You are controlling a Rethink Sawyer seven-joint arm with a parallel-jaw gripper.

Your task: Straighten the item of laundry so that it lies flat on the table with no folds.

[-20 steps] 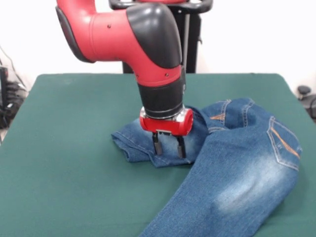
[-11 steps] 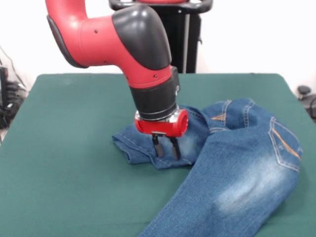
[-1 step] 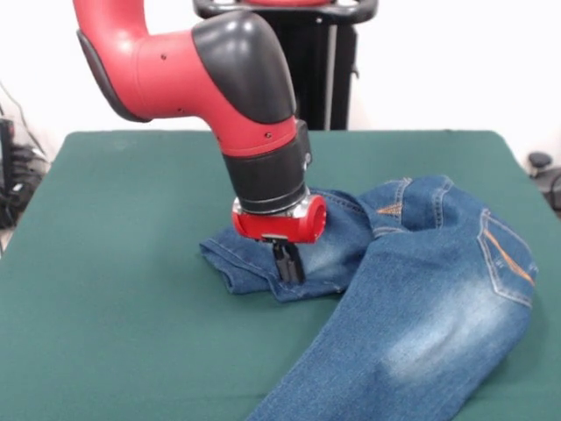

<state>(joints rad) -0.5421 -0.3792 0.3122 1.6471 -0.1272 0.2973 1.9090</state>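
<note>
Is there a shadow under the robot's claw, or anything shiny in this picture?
Front view: a small dark shadow lies on the jeans right under the claw; the arm's red and black shell shows soft shiny patches from the room light; the green table looks evenly lit, with no glare.

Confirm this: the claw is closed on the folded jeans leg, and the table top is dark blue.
Not quite. The claw is closed on the folded leg of the jeans, but the front view shows the table top is dark green, not blue.
</note>
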